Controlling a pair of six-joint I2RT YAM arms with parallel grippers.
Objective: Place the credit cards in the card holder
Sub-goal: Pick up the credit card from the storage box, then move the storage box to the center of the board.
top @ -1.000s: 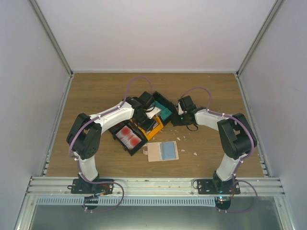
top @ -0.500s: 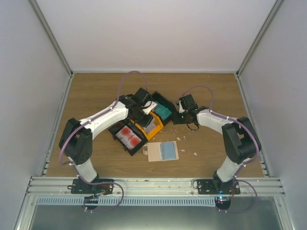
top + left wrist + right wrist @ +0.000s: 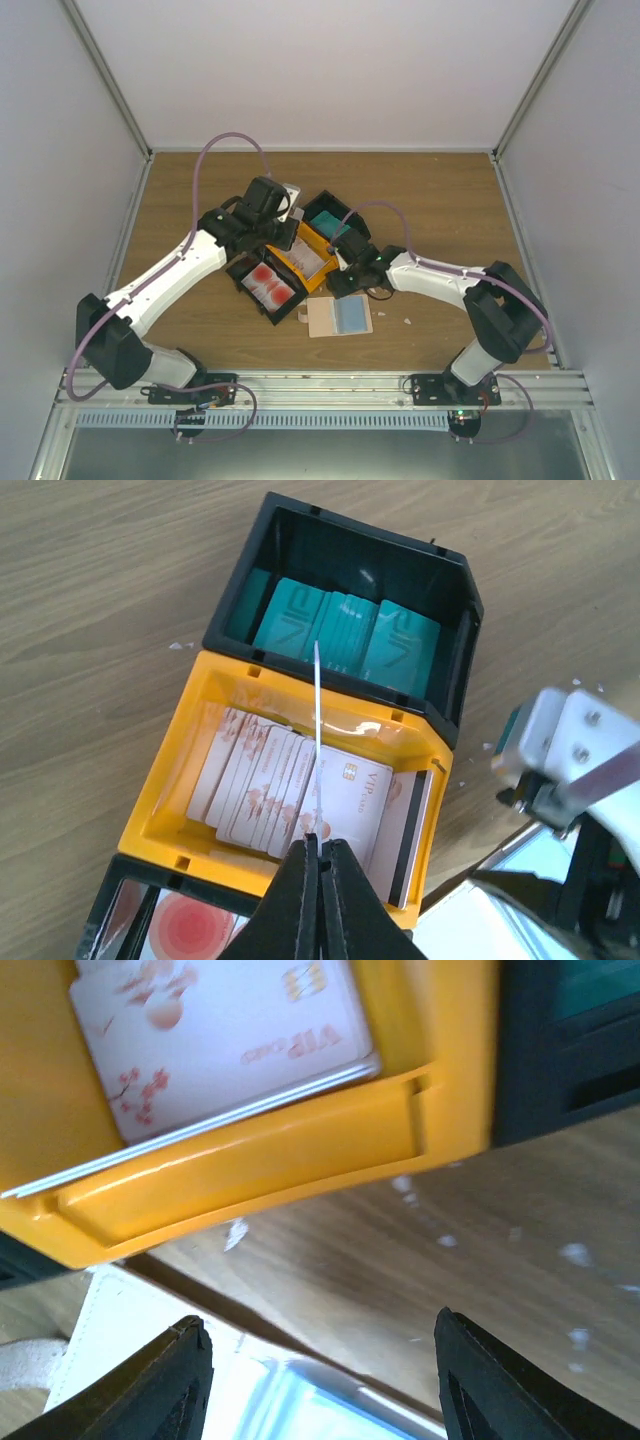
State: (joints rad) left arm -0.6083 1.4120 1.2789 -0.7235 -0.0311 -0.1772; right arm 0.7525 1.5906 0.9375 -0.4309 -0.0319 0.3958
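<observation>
My left gripper (image 3: 320,845) is shut on a thin pale card (image 3: 316,720), seen edge-on and held upright above the orange tray (image 3: 165,800) of pinkish-grey cards (image 3: 262,780). Teal cards (image 3: 340,630) fill the black tray behind it, and red-blotched cards (image 3: 185,930) lie in the nearer black tray. In the top view the left gripper (image 3: 283,228) hangs over the trays. My right gripper (image 3: 340,283) is open and empty, low between the orange tray (image 3: 250,1160) and the open card holder (image 3: 340,316). Its beige edge (image 3: 130,1360) and blue pocket (image 3: 320,1410) show between the right fingers (image 3: 185,1380).
The three joined trays (image 3: 262,305) lie diagonally mid-table. Small white scraps (image 3: 407,321) are scattered on the wood to the right of the holder and near the orange tray (image 3: 235,1232). White walls enclose the table on three sides.
My left gripper has risen and pulled back-left from the orange tray with a card pinched in it. My right gripper has swung from the right of the trays forward and left, to just behind the card holder.
</observation>
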